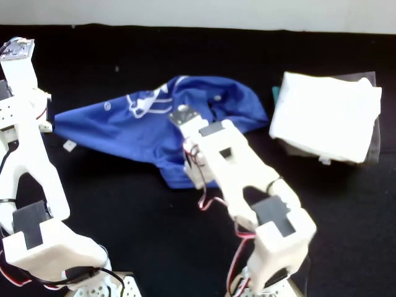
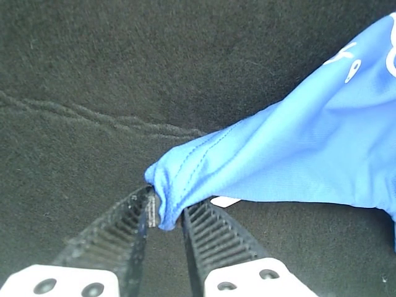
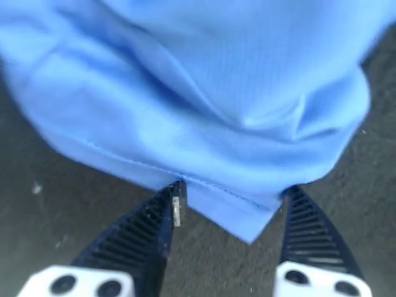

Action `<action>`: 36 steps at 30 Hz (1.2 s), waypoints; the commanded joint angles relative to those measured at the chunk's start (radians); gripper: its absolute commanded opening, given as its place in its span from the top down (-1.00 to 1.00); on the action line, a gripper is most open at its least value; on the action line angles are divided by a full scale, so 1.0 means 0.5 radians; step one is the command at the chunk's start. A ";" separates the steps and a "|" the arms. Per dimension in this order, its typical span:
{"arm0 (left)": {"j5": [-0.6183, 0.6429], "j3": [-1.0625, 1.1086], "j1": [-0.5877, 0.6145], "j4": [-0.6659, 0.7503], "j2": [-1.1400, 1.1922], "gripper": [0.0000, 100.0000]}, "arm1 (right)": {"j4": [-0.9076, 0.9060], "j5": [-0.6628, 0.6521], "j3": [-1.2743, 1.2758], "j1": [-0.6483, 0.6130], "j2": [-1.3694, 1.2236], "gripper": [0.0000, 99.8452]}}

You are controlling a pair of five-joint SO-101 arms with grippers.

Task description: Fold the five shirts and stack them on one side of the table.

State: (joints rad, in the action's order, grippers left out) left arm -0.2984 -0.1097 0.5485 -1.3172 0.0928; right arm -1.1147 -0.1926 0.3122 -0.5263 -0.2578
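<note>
We have the left gripper pinched tight on a corner of the blue shirt. Our right gripper is spread wide, a finger on either side of a bunched hem. The shirt sprawls crumpled across the black table, with the folded stack, white on top, just beside it.

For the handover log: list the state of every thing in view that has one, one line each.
blue shirt: unfolded, lying rumpled on the table.
white shirt: folded, lying on top of a darker pile.
left gripper: shut on a corner of the blue shirt.
right gripper: open, with the blue shirt's hem between its fingers.
</note>
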 commanded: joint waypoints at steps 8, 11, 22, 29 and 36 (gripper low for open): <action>0.009 0.005 0.011 0.009 -0.023 0.98 | -0.044 0.015 -0.241 0.183 -0.044 0.97; 0.009 0.008 0.005 0.009 -0.005 0.98 | -0.158 0.006 -0.284 0.247 0.158 0.99; 0.015 -0.158 -0.262 -0.399 -0.051 0.98 | -0.471 -0.163 -0.898 0.683 0.870 0.99; 0.015 -0.809 -0.367 -0.770 -0.232 0.98 | -0.760 -0.166 -1.784 0.931 0.769 0.99; 0.015 -1.250 -0.259 -0.887 -0.440 0.98 | -1.119 -0.166 -2.662 1.002 0.769 0.99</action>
State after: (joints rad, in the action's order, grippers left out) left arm -0.2969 -0.6529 0.3813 -1.7484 -0.0453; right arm -1.6042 -0.2662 -0.8232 -0.0598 0.1166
